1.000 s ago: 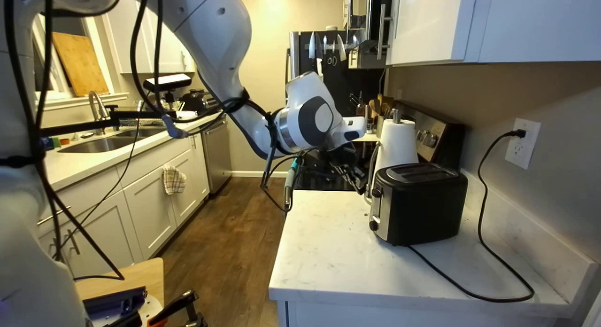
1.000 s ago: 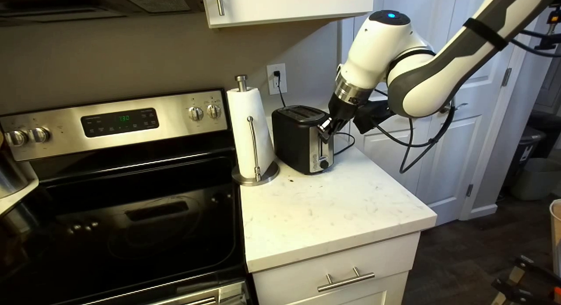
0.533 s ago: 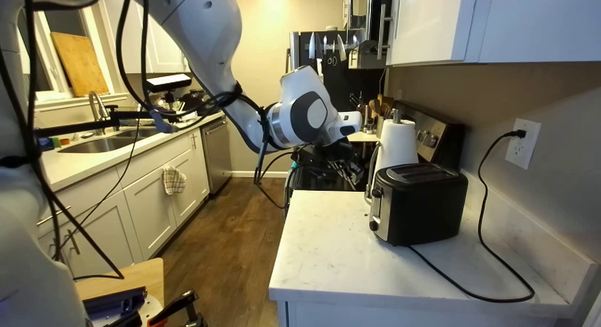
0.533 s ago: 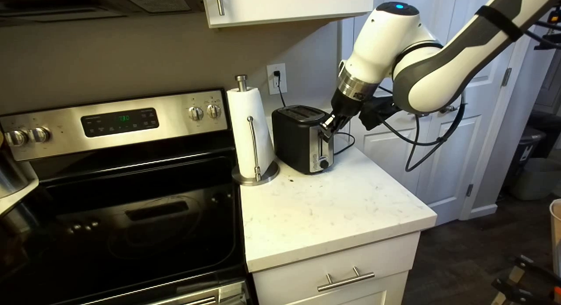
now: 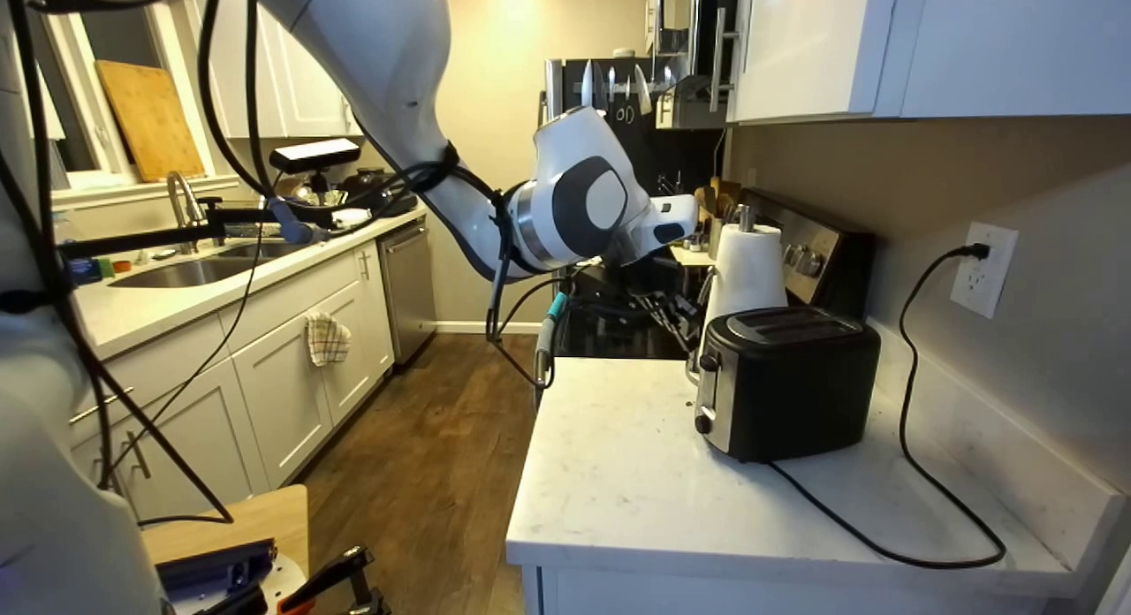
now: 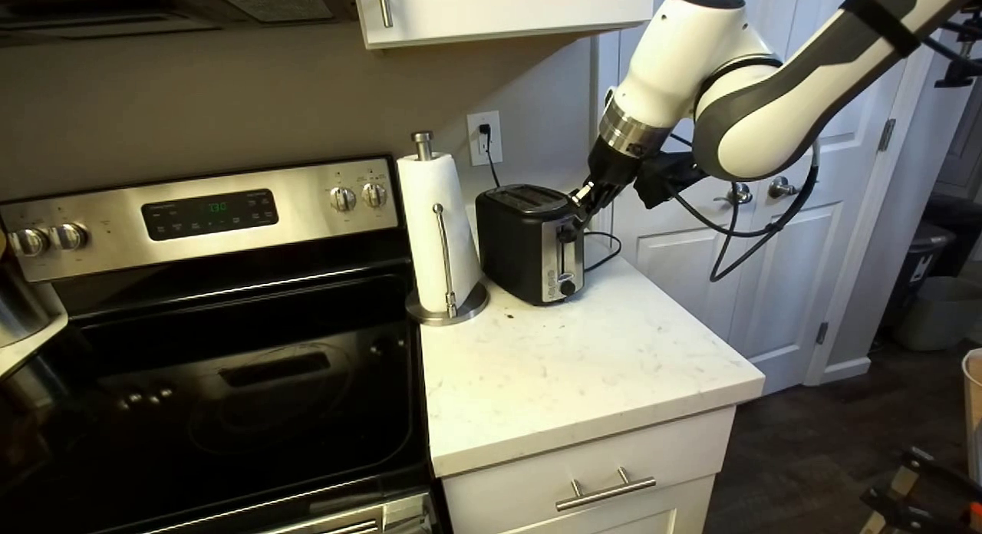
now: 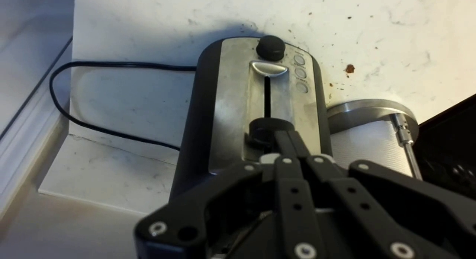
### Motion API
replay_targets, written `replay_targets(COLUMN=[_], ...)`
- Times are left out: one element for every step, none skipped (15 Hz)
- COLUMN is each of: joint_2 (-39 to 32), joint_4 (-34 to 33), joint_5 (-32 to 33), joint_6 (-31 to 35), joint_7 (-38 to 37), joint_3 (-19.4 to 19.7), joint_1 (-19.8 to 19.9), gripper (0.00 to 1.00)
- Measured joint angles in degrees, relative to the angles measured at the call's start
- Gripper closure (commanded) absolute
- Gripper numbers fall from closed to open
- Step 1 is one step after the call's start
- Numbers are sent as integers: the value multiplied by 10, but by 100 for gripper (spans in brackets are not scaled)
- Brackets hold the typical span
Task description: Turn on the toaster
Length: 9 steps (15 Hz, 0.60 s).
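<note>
The black toaster (image 5: 800,394) stands upright on the white counter, its silver end panel facing my arm; it also shows in an exterior view (image 6: 510,246) and the wrist view (image 7: 230,114). Its black lever (image 7: 264,128) sits high in the panel's slot, and a round black knob (image 7: 271,48) is at the panel's bottom. My gripper (image 7: 287,131) is shut and empty, its fingertips overlapping the lever in the wrist view. In both exterior views the gripper (image 5: 687,345) (image 6: 577,215) is at the panel's upper part. Whether it touches the lever I cannot tell.
A paper towel roll (image 6: 436,235) on a metal stand is close beside the toaster, with the black stove (image 6: 230,380) beyond. The toaster's black cord (image 5: 904,421) loops over the counter to the wall outlet (image 5: 982,270). A white cabinet (image 5: 813,49) hangs above.
My gripper has risen along the toaster's panel, and the lever that it covered in an exterior view now shows there. The arm has lifted too. The toaster has not moved.
</note>
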<state>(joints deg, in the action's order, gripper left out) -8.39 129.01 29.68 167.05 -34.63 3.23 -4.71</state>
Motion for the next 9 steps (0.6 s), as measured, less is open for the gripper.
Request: replay_targets(joint_2=[0, 0, 0, 0, 0, 0, 0, 0, 0], joint_4=[0, 0, 0, -1, -1, -2, -2, -2, -2], joint_5=[0, 0, 0, 1, 1, 1, 1, 1, 1], joint_6=[0, 0, 0, 0, 0, 0, 0, 0, 0], joint_7=[0, 0, 0, 0, 0, 0, 0, 0, 0], joint_3=[1, 1, 2, 3, 5, 6, 6, 6, 6], joint_1=[0, 1, 1, 0, 0, 0, 0, 0, 0], gripper=[100, 100, 99, 99, 99, 99, 99, 99, 99])
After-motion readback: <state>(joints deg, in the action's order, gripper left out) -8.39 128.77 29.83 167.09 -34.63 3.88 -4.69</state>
